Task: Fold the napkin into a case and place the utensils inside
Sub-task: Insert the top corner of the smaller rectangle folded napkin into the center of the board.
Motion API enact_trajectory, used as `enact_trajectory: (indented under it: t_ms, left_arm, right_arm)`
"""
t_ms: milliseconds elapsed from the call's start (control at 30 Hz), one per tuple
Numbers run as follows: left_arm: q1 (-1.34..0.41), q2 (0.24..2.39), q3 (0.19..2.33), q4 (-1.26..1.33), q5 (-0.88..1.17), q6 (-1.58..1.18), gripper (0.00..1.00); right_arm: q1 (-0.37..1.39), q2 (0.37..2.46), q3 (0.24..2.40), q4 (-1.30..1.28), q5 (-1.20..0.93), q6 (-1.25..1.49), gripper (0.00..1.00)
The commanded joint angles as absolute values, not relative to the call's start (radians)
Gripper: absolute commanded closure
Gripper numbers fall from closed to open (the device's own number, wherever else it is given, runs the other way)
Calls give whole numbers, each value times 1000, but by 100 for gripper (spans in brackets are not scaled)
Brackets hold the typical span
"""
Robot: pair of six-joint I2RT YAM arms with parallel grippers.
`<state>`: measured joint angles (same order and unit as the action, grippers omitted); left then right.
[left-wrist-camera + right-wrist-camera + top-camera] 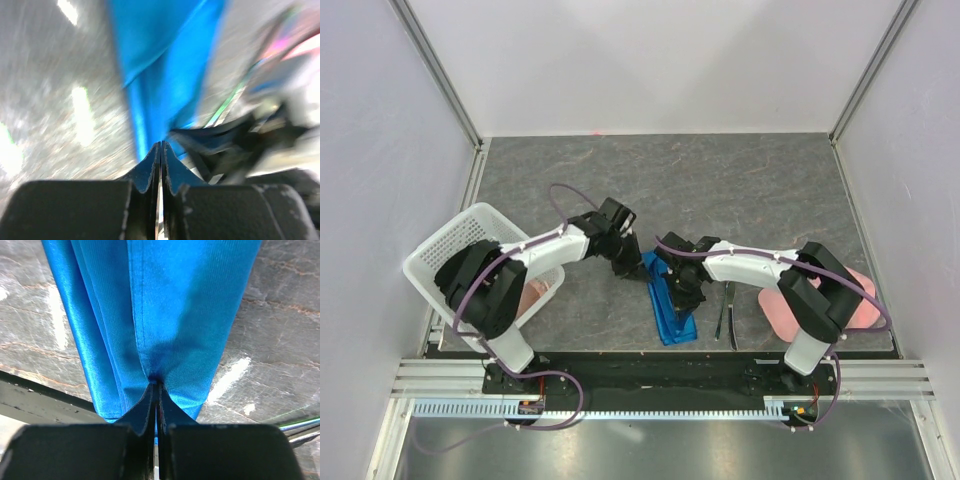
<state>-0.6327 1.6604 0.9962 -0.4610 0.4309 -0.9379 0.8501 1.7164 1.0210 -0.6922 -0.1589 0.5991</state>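
Note:
The bright blue napkin (666, 300) lies near the table's front edge as a narrow, layered strip running front to back. My left gripper (632, 266) is at the strip's far end. In the left wrist view it (160, 145) is shut, with the blurred blue cloth (160, 75) narrowing into its tips. My right gripper (682, 294) is close to the strip's near end. In the right wrist view it (157, 385) is shut on a puckered fold of the napkin (170, 305). The fork and knife (725, 315) lie just right of the strip, and their ends show in the right wrist view (300, 429).
A white perforated basket (450, 250) stands at the left with something pink inside. A pale pink plate (860, 300) lies at the right under the right arm. The black front rail (640, 365) runs just below the napkin's near end.

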Motion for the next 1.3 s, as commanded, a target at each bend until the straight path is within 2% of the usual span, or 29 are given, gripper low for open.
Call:
enact_trajectory:
  t_ms: [0,167,433,633,667,800,833,967,1067,1200,1267]
  left_arm:
    - [-618,1785,1139,-414,525,-940,94]
    - [-618,1896,1215,-373,538,-942,94]
    - [-611,1964,1190,-423,476,-850,94]
    - [-601,1954,1189,-465,436,-798,95]
    - [-601,1953,1189,-468,433,-793,95]
    - [-591,1951,1193,-483,437,-776,95]
    - [-589,1948,1193,-483,437,-775,95]
    - [-577,1930,1198,-488,443,-773,95]
    - [-566,1922,1224,-497,457,-773,95]
    - [-552,1887,1279,-537,462,-762,91]
    - [-546,1837,1305,-566,427,-752,81]
  right_arm:
    - [853,1677,1005,-629,-123,629,98]
    - [854,1660,994,-592,-140,653,97]
    - [854,1628,1055,-630,-123,652,92]
    - [841,1631,1158,-702,-106,627,74]
    - [827,1635,1176,-701,-110,627,68]
    - [787,1676,1203,-678,-141,629,63]
    - [776,1687,1201,-643,-152,637,63]
    - [746,1758,1167,-548,-189,646,84]
    - [747,1799,1117,-439,-251,661,96]
    - [744,1848,1078,-390,-258,670,100]
    - [738,1845,1072,-390,-256,666,100]
